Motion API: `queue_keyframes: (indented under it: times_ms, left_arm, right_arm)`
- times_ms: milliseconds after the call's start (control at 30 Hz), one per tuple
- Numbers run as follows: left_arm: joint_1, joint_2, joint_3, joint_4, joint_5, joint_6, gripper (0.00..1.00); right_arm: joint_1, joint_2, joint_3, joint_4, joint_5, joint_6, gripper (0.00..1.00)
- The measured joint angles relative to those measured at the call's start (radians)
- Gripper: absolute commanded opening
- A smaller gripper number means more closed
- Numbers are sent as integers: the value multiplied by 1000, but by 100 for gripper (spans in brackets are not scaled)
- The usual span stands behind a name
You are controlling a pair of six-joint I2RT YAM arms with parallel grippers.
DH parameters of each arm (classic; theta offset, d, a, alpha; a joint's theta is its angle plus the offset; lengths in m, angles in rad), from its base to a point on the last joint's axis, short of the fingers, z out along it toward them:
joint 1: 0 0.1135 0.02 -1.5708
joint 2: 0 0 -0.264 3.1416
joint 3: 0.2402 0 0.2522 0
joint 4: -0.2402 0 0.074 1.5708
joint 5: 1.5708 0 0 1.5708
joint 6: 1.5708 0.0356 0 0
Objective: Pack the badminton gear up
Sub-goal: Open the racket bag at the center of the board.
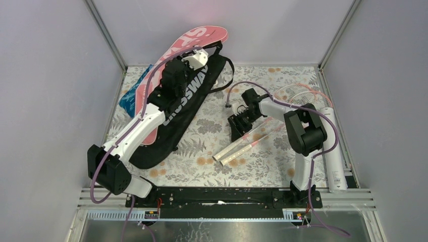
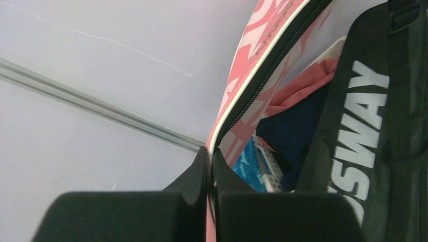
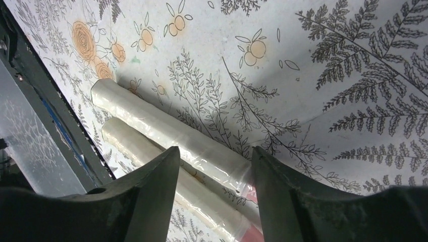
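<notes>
Left: SPORT bag [image 1: 194,43] beside and touching CROSSWAY bag [image 1: 186,106] | far left: basket [image 2: 270,174] partly behind both | centre: two racket handles [image 1: 241,146] side by side on surface [image 1: 282,161] | right edge: shuttlecock tube [image 1: 334,151]

Left arm [image 1: 146,121] hides much of the pink bag [image 1: 202,35]. Black bag [image 2: 398,126] lettering is cut to its last letters. Racket handles [image 3: 151,116] leave frame beneath the right gripper [image 3: 214,151].
</notes>
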Motion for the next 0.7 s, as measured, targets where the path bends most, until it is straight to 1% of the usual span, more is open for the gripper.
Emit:
queue_keyframes:
  times_ms: [100,200,300,333,367,500,600,700]
  left_arm:
    - [0,2,46,-61,28,-61,0]
    - [0,1,95,-135,95,-170,0]
    - [0,2,127,-208,176,-291,0]
    - [0,2,133,-228,202,-335,0]
    - [0,2,137,-273,260,-433,0]
    - [0,30,152,-304,331,-583,0]
    - [0,63,174,-315,372,-665,0]
    - [0,97,195,-321,415,-751,0]
  right_arm:
    - [0,-16,-7,2,1,16,75]
    - [0,-52,-6,24,-2,60,81]
    - [0,-92,9,65,-37,119,83]
    - [0,-107,19,88,-60,147,86]
    - [0,-142,37,145,-112,198,86]
    - [1,-201,17,266,-207,280,90]
    - [6,-257,-33,346,-262,314,92]
    - [19,-288,-72,373,-293,320,94]
